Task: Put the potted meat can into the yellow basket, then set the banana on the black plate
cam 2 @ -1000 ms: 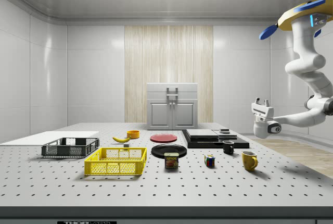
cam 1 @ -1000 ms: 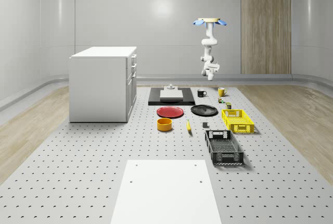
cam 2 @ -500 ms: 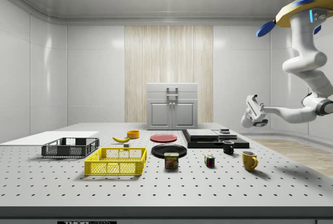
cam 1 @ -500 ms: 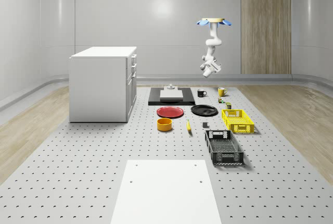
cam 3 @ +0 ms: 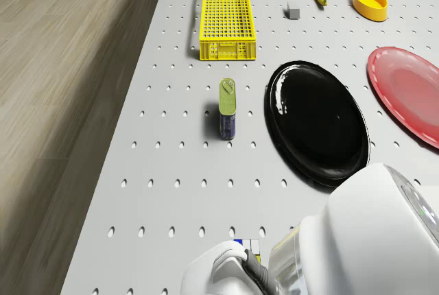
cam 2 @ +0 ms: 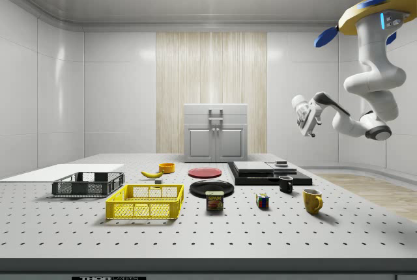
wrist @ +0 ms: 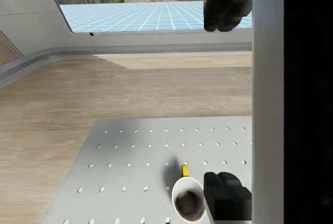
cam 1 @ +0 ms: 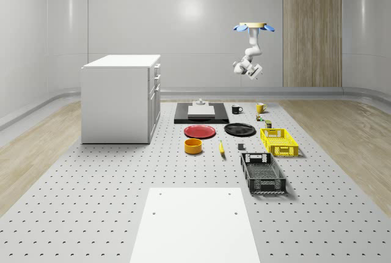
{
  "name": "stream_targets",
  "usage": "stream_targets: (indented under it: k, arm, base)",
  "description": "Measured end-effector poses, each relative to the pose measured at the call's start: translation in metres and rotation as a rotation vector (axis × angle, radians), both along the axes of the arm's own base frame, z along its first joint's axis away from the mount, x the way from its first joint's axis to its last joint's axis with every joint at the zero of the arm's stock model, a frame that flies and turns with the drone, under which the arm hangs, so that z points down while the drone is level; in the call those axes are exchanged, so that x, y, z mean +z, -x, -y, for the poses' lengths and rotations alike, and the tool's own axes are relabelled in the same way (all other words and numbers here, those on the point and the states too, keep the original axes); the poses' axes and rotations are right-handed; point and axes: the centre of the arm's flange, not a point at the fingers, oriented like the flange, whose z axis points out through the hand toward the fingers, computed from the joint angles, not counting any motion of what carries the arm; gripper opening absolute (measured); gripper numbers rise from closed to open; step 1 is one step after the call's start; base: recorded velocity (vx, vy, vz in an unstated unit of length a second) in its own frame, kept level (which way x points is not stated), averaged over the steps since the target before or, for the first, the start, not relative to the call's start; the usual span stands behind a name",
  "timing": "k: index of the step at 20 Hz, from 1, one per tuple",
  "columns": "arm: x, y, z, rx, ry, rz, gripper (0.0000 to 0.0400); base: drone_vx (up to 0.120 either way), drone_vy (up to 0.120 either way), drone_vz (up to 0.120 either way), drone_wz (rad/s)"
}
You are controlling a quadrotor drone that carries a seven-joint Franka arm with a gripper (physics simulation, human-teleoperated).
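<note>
Between the yellow basket [cam 3: 228, 19] and the small coloured cube [cam 2: 262, 200], the potted meat can [cam 3: 228, 108] stands upright on the bench [cam 1: 91, 202], just beside the rim of the black plate [cam 3: 319, 123] and apart from both. It looks like a rigid metal tin, fairly dense for its bulk, with smooth printed sides that could slip; a hold across its two broad flat faces, low enough to stay clear of the rounded corners, seems safest. The yellow basket holds nothing, and so does the dark grey basket [cam 1: 263, 173] beyond it. The black plate is bare, as is the red plate [cam 1: 200, 131]. The banana [cam 2: 152, 174] lies on the bench near the orange bowl [cam 2: 167, 167], well away from the black plate.

High above the far end of the bench hovers the drone [cam 2: 374, 13], beyond the yellow mug [cam 2: 312, 200] and the cube. The gripper [cam 2: 306, 116] hangs in mid-air well above the yellow mug, its jaws apart and holding nothing.
</note>
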Motion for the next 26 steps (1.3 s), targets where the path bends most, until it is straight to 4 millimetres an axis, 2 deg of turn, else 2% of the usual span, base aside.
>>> stream_targets:
  k: [4,9,15,26]
  arm:
    - [-0.016,0.0,0.029,-0.011,0.333,-0.003,0.04]
    - [-0.021,0.0,0.047,-0.016,0.531,-0.007,0.04]
    - [-0.022,0.0,0.056,-0.018,0.621,-0.01,0.04]
    - [-0.023,0.0,0.06,-0.018,0.66,-0.012,0.04]
  base:
    - [0.12,0.0,-0.12,0.0]
    - [0.12,0.0,-0.12,0.0]
    - [0.12,0.0,-0.12,0.0]
    - [0.12,0.0,-0.12,0.0]
